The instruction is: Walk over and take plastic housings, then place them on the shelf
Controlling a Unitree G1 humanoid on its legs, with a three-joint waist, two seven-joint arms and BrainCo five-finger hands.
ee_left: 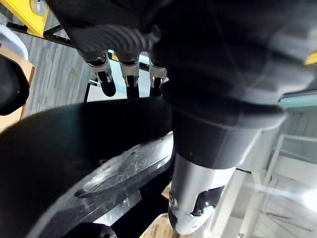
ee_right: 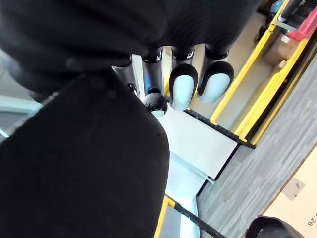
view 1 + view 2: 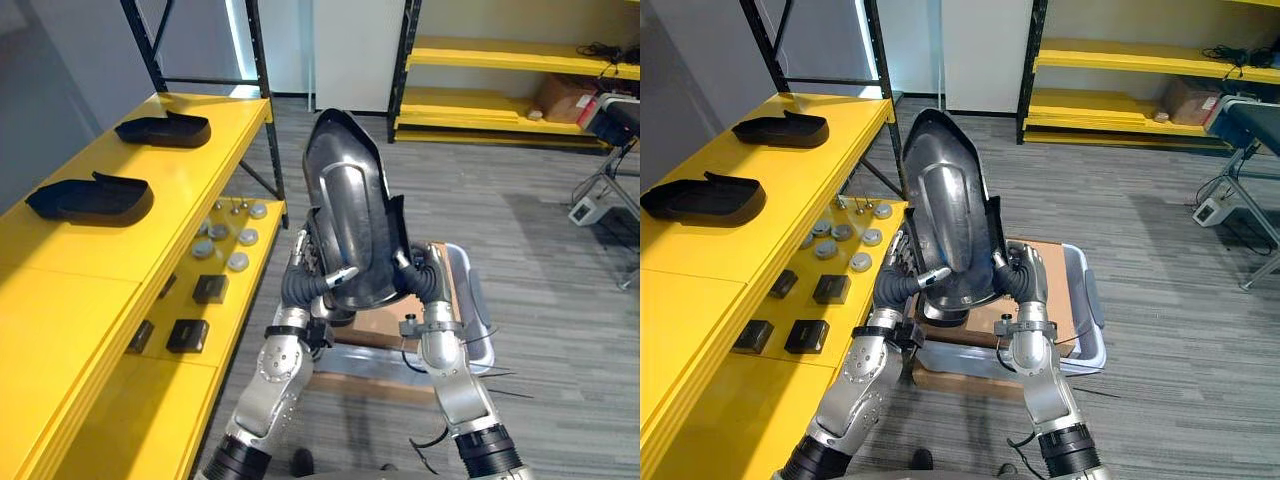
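Large glossy black plastic housing [image 3: 350, 200] is off the ground, held upright between both hands over the grey plastic bin [image 3: 470, 300] on the floor. Left hand [image 3: 312, 268]: fingers [image 1: 130, 79] hooked over one edge, thumb on the face, gripping. Right hand [image 3: 425, 275]: fingers [image 2: 183, 84] wrapped on the opposite edge, also gripping. Two matte black housings [image 3: 92, 198] already sit on the top level of the yellow metal shelf [image 3: 200, 165] to the robot's left. So pick looks done; to do: turn left, carry over, set down on free shelf space.
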